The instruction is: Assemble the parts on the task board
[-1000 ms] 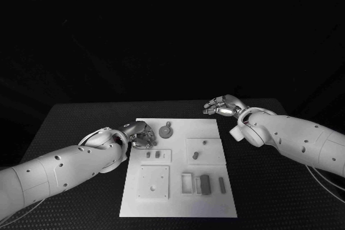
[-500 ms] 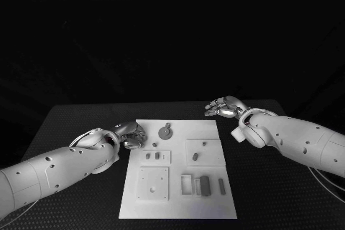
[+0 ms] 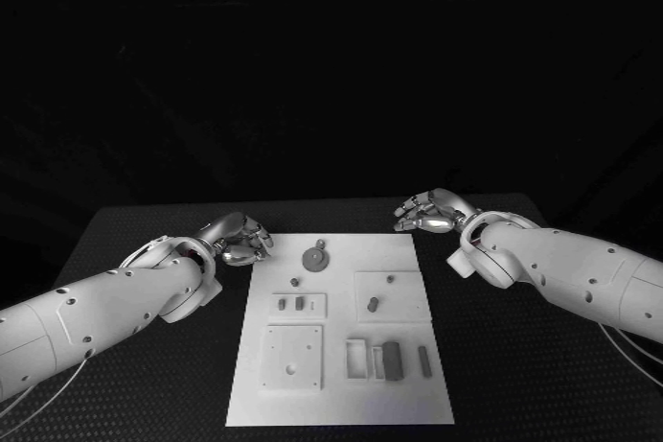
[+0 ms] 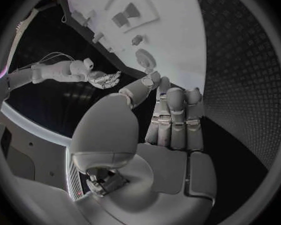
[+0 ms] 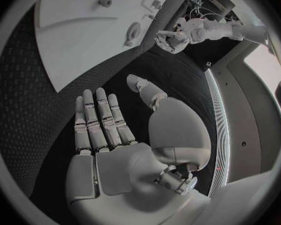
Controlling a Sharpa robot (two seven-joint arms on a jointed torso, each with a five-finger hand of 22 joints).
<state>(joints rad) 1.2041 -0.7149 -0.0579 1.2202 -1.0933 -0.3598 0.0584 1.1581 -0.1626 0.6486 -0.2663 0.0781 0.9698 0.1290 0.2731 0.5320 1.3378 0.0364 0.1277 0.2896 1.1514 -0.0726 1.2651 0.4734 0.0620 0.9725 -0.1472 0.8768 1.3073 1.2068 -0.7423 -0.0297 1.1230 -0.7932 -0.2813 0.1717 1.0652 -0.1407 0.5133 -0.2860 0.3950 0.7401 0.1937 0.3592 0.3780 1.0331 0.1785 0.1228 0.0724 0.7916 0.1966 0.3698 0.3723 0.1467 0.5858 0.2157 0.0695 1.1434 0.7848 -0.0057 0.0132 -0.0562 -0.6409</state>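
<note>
The white task board (image 3: 338, 404) lies in the middle of the black table. On it are a round grey part (image 3: 315, 258) near the far edge, two small parts (image 3: 291, 303) in a square recess, an oval part (image 3: 375, 303), and long grey parts (image 3: 394, 359) near the front. My left hand (image 3: 238, 241) hovers off the board's far left corner, fingers partly curled and holding nothing (image 4: 172, 120). My right hand (image 3: 428, 212) hangs beyond the far right corner, its palm bare (image 5: 106, 130).
A square white plate (image 3: 294, 356) with a small hole and a white frame (image 3: 358, 356) sit on the board's near half. Black table surface (image 3: 152, 384) stretches on both sides of the board.
My left hand has drawn back from the board's left edge beside the small parts to the table off the far left corner. The right hand has barely shifted.
</note>
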